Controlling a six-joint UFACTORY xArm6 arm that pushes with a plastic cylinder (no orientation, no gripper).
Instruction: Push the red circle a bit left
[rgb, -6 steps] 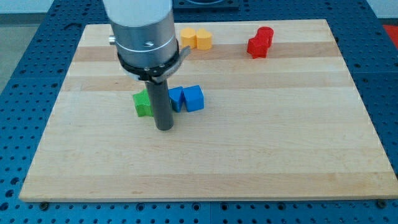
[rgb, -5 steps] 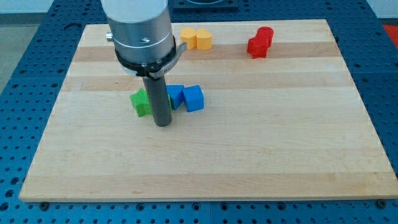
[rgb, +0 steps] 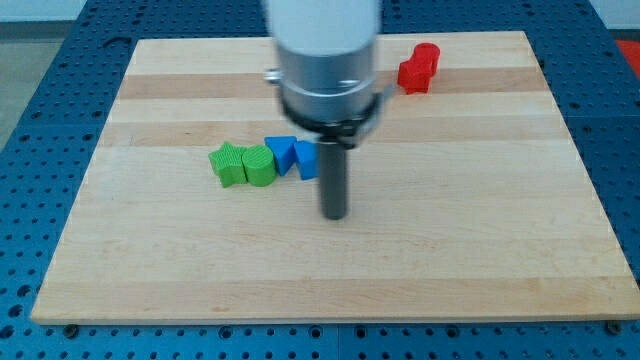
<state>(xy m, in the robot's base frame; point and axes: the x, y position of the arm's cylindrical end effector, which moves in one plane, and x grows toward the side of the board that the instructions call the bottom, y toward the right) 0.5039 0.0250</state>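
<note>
Two red blocks sit together at the view's top right: the red circle (rgb: 427, 55) is the upper right one, touching a second red block (rgb: 411, 75) of unclear shape at its lower left. My tip (rgb: 334, 214) rests on the board near the middle, well below and to the left of the red blocks. It stands just below and right of the blue blocks.
Two green blocks (rgb: 242, 165) and two blue blocks (rgb: 290, 157) form a row left of my rod; the right blue one is partly hidden by it. The arm's body hides the board's top middle. The wooden board (rgb: 480, 230) lies on a blue perforated table.
My tip has moved to the right, from in front of the green blocks to just right of the blue ones. The arm now hides the orange blocks at the top. The left green block and the left blue block shifted slightly.
</note>
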